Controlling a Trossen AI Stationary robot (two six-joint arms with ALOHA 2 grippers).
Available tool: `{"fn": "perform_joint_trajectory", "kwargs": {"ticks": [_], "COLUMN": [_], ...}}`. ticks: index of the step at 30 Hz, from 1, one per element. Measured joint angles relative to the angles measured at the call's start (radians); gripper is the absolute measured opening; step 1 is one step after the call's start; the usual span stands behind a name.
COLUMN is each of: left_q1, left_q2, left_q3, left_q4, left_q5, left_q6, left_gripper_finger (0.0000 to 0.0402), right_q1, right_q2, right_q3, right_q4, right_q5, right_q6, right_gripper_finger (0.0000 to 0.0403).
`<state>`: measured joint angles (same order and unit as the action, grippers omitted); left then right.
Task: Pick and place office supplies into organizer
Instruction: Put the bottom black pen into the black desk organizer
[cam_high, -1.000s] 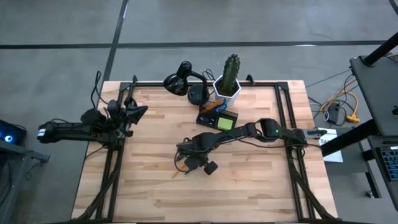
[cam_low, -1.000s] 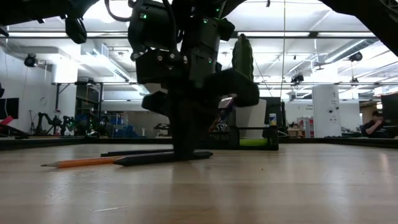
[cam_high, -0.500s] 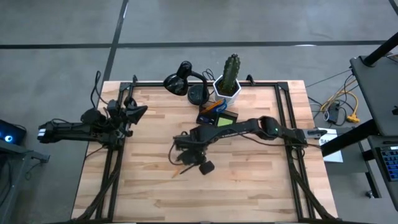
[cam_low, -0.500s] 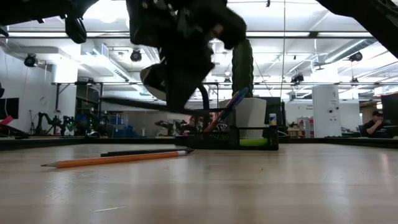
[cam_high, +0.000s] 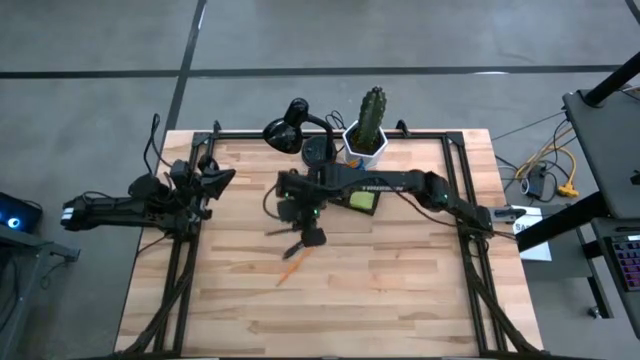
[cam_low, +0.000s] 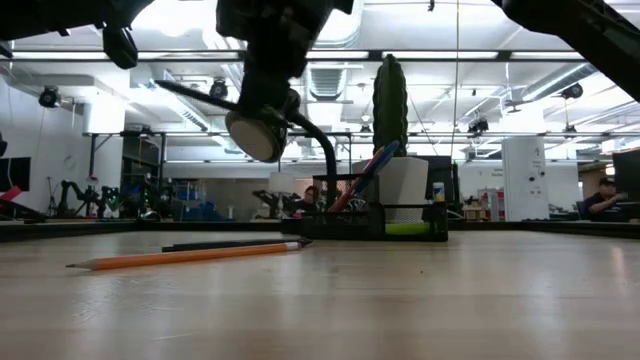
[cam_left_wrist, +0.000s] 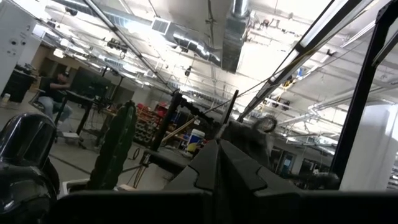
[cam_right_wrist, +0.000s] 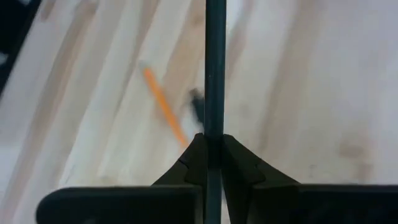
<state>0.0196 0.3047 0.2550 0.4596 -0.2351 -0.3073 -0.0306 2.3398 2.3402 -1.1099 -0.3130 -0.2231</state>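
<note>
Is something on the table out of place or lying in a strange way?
Yes. An orange pencil and a dark pen lie loose on the table, outside the organizer. The right claw, shut on another dark pen, is above them.

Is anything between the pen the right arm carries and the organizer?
Nothing visible. The right gripper holds the dark pen above the table, and the organizer lies close beside it; the lamp and cactus pot stand behind it.
</note>
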Motion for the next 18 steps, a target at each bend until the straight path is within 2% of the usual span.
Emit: {"fn": "perform_joint_trajectory", "kwargs": {"ticks": [5, 12, 18], "left_q1": [0.0, 0.0, 0.0], "left_q2": [-0.028, -0.064, -0.082], "left_q3": [0.0, 0.0, 0.0], "left_q4": [0.001, 0.004, 0.0], "left_q5": [0.0, 0.0, 0.0], "left_q6": [0.0, 0.001, 0.001], "left_gripper_finger": [0.0, 0.0, 0.0], "right_q1": [-0.033, -0.075, -0.114], "right_q2": [-0.034, -0.073, -0.109], "right_q3": [0.005, 0.005, 0.003], "right_q4": [0.084, 0.105, 0.189], "right_q5": [0.039, 0.13, 0.152], "right_q6": [0.04, 0.073, 0.166], "right_gripper_finger": [0.0013, 0.0013, 0.0013]}}
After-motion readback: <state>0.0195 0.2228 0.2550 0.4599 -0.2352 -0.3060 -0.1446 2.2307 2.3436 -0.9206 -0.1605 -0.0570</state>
